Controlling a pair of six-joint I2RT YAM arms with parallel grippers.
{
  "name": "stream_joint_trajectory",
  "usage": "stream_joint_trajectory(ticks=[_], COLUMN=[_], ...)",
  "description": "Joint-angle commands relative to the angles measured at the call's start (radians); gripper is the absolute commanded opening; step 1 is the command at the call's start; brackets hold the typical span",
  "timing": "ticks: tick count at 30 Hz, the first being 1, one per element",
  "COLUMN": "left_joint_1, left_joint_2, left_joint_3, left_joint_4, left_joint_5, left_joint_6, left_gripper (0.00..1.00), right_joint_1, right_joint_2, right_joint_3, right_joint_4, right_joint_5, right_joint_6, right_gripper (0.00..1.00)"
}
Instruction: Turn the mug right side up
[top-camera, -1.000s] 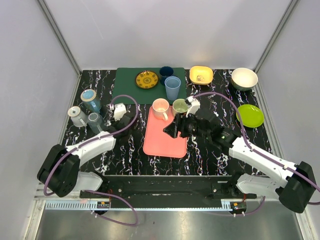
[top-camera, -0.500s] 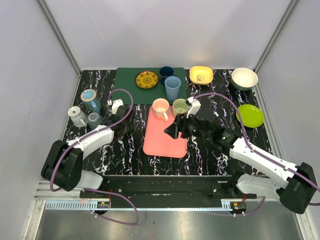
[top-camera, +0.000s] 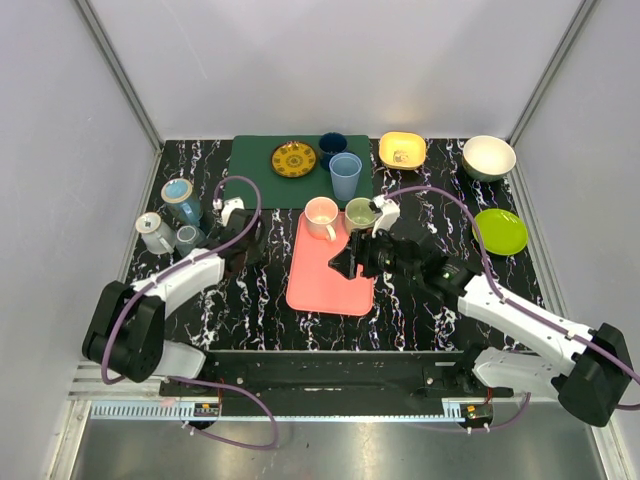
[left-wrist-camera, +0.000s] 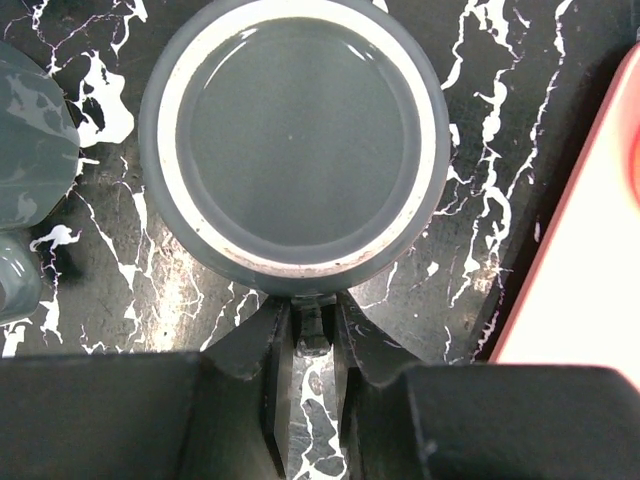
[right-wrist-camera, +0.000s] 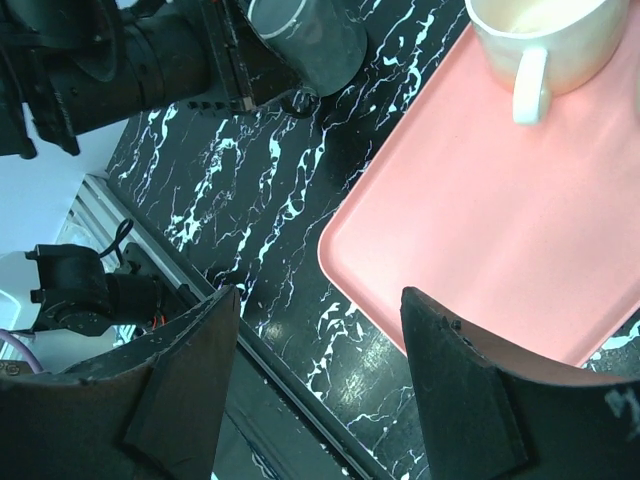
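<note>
The grey mug (left-wrist-camera: 292, 145) stands upside down on the black marble table, its white-ringed base facing up in the left wrist view. My left gripper (left-wrist-camera: 312, 335) is shut on its small handle (left-wrist-camera: 313, 322) at table level. The mug also shows in the right wrist view (right-wrist-camera: 318, 42), held by the left gripper (right-wrist-camera: 240, 60). In the top view my left gripper (top-camera: 248, 238) hides most of the mug. My right gripper (right-wrist-camera: 320, 385) is open and empty above the near edge of the pink tray (right-wrist-camera: 500, 230); in the top view the right gripper (top-camera: 347, 262) hangs over the tray (top-camera: 320, 280).
A pink mug (top-camera: 321, 215) and a green cup (top-camera: 360, 211) stand at the tray's far end. Three grey and blue cups (top-camera: 175, 222) stand left of my left gripper. At the back are a green mat (top-camera: 250, 180) with a plate and cups, a yellow bowl (top-camera: 402, 150), a white bowl (top-camera: 488, 157) and a green plate (top-camera: 500, 231).
My left arm has swung slightly, its wrist shifting a little toward the back and left. The right arm has barely moved.
</note>
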Motion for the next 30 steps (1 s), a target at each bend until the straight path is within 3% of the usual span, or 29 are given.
stream_joint_trajectory(ticks=[1,8,13,17,24,30], left_joint_1=[0.003,0.008,0.011,0.010,-0.001,-0.001], left_joint_2=[-0.119,-0.438,-0.570,-0.582,-0.634,-0.690], left_joint_3=[0.044,-0.037,-0.172,-0.240,-0.267,-0.255], left_joint_4=[0.037,0.186,0.502,0.753,0.942,0.952], left_joint_5=[0.068,0.221,0.468,0.635,0.759,0.816], left_joint_6=[0.009,-0.086,-0.269,-0.494,-0.633,-0.657], left_gripper=[0.00,0.00,0.00,0.00,0.00,0.00], right_joint_1=[0.004,0.004,0.004,0.004,0.003,-0.014], right_joint_2=[0.007,0.001,0.024,0.068,0.154,0.203], right_joint_3=[0.017,-0.064,-0.110,-0.089,0.041,0.089], right_joint_4=[0.003,0.148,0.451,0.642,0.612,0.593], right_joint_5=[0.015,-0.109,-0.346,-0.434,-0.450,-0.458], right_joint_6=[-0.027,0.066,0.238,0.382,0.358,0.358], right_gripper=[0.71,0.72,0.72,0.72,0.73,0.73])
